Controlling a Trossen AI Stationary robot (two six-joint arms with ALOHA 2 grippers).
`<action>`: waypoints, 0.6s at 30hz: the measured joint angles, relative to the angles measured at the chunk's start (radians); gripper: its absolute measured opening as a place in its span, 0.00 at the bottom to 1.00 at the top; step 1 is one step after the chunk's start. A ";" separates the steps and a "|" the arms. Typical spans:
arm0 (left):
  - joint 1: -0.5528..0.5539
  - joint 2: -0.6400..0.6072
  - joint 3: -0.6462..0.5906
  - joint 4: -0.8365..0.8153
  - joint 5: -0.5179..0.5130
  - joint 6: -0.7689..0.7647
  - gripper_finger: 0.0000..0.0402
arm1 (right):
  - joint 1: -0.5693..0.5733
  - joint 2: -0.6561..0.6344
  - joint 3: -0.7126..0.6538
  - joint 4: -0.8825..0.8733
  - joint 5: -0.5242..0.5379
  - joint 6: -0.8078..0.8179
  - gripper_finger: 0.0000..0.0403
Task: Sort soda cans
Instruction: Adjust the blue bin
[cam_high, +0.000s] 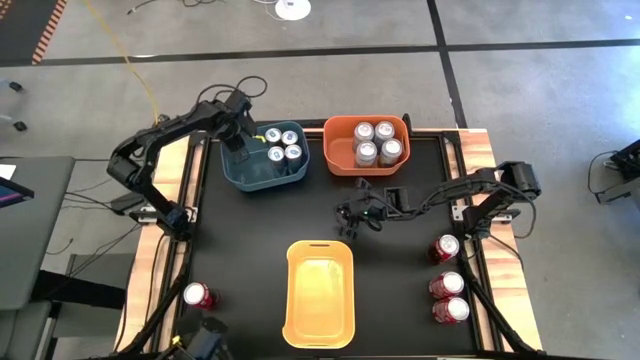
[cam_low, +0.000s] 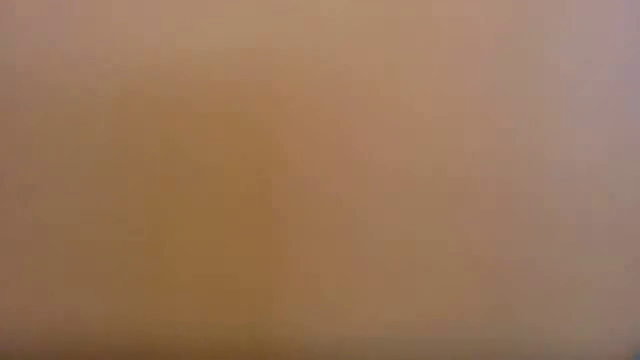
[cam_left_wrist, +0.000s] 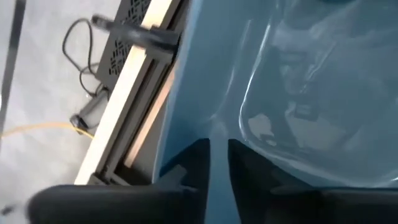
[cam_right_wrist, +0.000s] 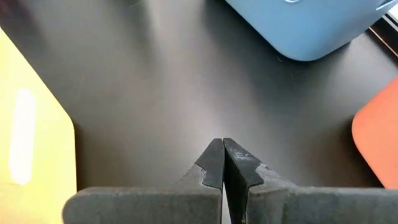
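left claw (cam_left_wrist: 217, 163): hanging over the blue bin's (cam_high: 262, 172) left end in the high view; own wrist view showing the two dark fingers (cam_left_wrist: 194, 163) nearly together with a thin gap, nothing between them, bin wall right behind; the high view giving no look at the fingers.
right claw (cam_right_wrist: 222, 163): sitting over bare table (cam_high: 400, 270) mid-field, below the orange bin (cam_high: 340, 160) in the high view; wrist view showing the tips pressed together, holding nothing.
blue cans (cam_high: 284, 145): four standing in the blue bin's right part, seen only in the high view; the left wrist view showing just bin plastic (cam_left_wrist: 298, 93) and reflections.
silver cans (cam_high: 376, 141): four standing grouped in the orange bin, high view only.
red cans right (cam_high: 446, 282): three standing in a loose column by the table's right edge, well apart from the right claw.
red can left (cam_high: 198, 295): one standing alone near the table's left edge, low in the high view.
yellow bin (cam_high: 321, 300): lying at the front centre, holding no cans; an edge of it (cam_right_wrist: 31, 137) also showing in the right wrist view, along with corners of the blue bin (cam_right_wrist: 311, 31) and orange bin (cam_right_wrist: 379, 137).
low view: filled by a blurred tan-orange surface, nothing readable.
left wrist extra: showing the table's wooden edge (cam_left_wrist: 134, 74) and cables on the floor (cam_left_wrist: 43, 93).
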 joint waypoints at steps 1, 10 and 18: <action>0.000 -0.006 0.000 -0.008 -0.002 -0.025 0.09 | 0.000 0.000 0.000 0.000 0.000 0.000 0.06; -0.024 -0.062 0.000 -0.176 -0.002 -0.276 0.01 | 0.000 0.000 0.000 0.003 0.000 0.001 0.06; -0.111 -0.066 0.000 -0.246 -0.021 -0.365 0.00 | 0.000 0.000 0.000 0.028 0.001 0.002 0.06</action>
